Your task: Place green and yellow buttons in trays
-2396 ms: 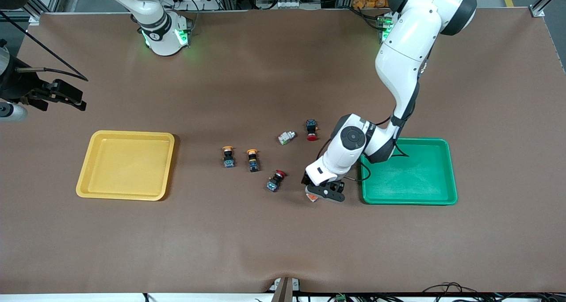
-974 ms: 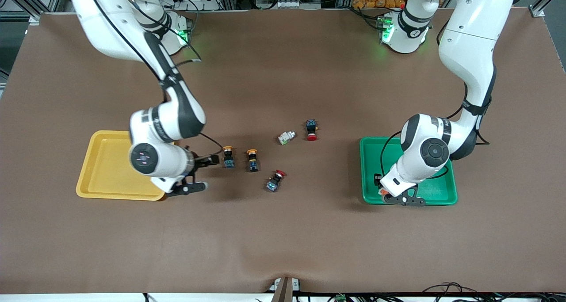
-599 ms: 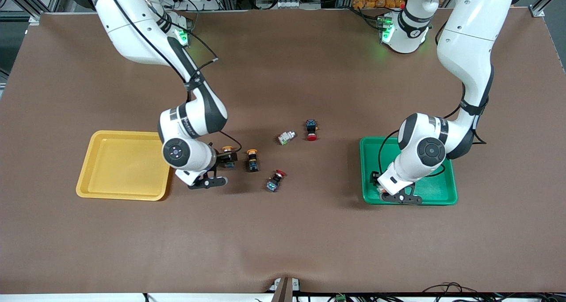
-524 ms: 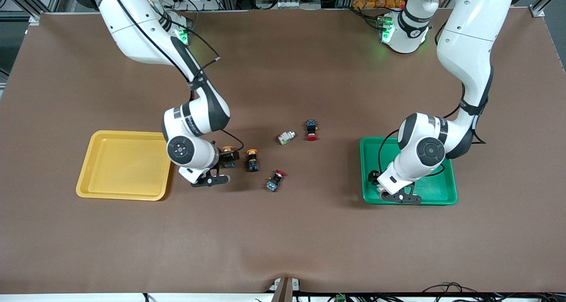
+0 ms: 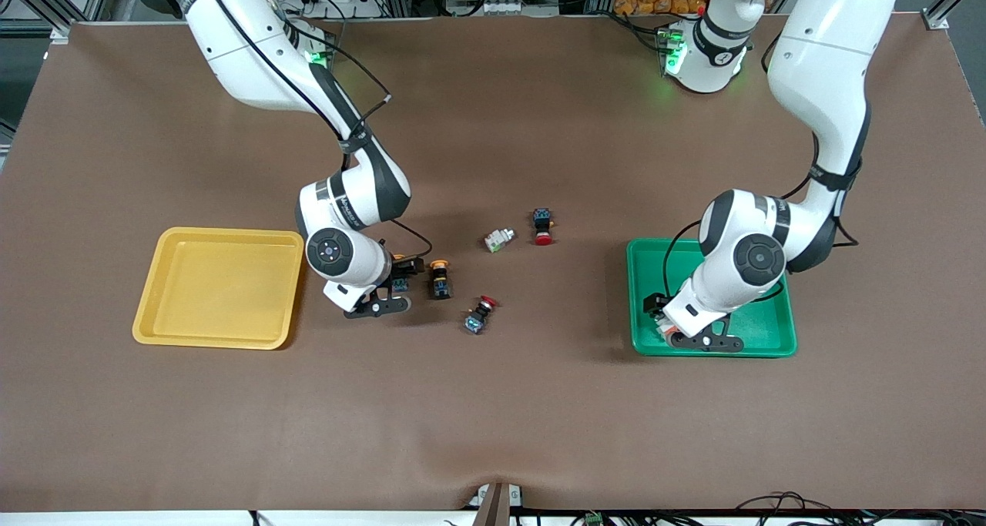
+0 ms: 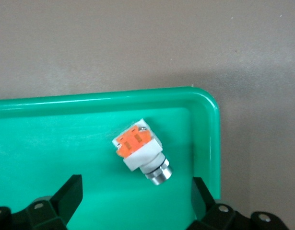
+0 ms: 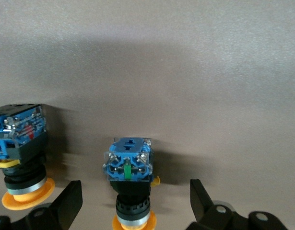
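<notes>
One of six buttons is in a tray; five are still out on the desk [image 5: 493, 403].

At the lower right of the front view, the left gripper [image 5: 697, 340] hangs with its jaws wide and empty over the corner of the green tray [image 5: 759, 333] nearest the camera; the left wrist view shows the white orange-ended button [image 6: 140, 157] lying loose on the tray floor between the fingers [image 6: 65, 197], touching neither. Left of centre, the right gripper [image 5: 381, 289] is low over the desk just beside the yellow tray [image 5: 219, 287], which holds nothing, its jaws wide on either side of a yellow-capped button [image 7: 130, 184], not yet gripping it. The second yellow-capped button [image 5: 440, 278] stands just beside. The white green-ended button [image 5: 499, 239] lies at mid-frame, near two red-capped buttons [image 5: 544, 226] that I judge should stay.
</notes>
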`<move>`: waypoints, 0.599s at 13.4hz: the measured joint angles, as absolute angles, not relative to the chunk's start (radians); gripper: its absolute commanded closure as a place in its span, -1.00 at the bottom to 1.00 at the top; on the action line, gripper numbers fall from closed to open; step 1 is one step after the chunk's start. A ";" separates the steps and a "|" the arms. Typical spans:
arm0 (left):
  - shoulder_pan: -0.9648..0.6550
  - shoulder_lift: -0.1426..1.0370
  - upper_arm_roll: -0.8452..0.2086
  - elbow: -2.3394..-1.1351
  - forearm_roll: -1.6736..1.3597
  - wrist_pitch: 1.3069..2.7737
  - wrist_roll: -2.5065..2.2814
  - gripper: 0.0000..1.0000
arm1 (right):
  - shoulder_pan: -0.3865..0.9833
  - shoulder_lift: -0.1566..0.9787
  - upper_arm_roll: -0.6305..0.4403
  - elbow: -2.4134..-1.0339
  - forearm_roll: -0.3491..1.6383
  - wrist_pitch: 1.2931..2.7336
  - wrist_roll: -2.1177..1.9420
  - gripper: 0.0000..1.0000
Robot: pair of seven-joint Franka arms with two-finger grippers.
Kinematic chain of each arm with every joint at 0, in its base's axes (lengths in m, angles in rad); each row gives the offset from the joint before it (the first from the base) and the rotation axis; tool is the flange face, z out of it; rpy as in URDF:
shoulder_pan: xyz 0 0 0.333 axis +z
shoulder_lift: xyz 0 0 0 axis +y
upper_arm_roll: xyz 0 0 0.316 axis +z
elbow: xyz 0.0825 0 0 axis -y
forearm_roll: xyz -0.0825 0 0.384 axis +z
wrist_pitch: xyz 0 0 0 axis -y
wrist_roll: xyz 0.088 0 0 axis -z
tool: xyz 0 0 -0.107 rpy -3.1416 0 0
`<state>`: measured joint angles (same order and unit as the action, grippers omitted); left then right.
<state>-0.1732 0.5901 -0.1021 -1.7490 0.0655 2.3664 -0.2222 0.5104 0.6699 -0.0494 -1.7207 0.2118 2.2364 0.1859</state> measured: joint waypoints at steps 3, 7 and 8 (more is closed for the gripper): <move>-0.179 0.547 -0.105 -1.748 0.066 2.326 -0.269 -1.00 | 0.514 0.674 -0.050 -1.722 0.212 2.247 0.187 1.00; -0.183 0.516 -0.126 -1.742 0.065 2.274 -0.331 -1.00 | 0.514 0.673 -0.054 -1.720 0.213 2.250 0.188 1.00; -0.182 0.513 -0.138 -1.741 0.065 2.268 -0.356 -1.00 | 0.513 0.667 -0.063 -1.716 0.213 2.248 0.189 1.00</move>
<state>-0.1825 0.5128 -0.1385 -1.7411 0.0650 2.2680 -0.3564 0.5130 0.6674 -0.0635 -1.7155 0.2126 2.2477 0.1890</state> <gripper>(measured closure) 0.000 0.573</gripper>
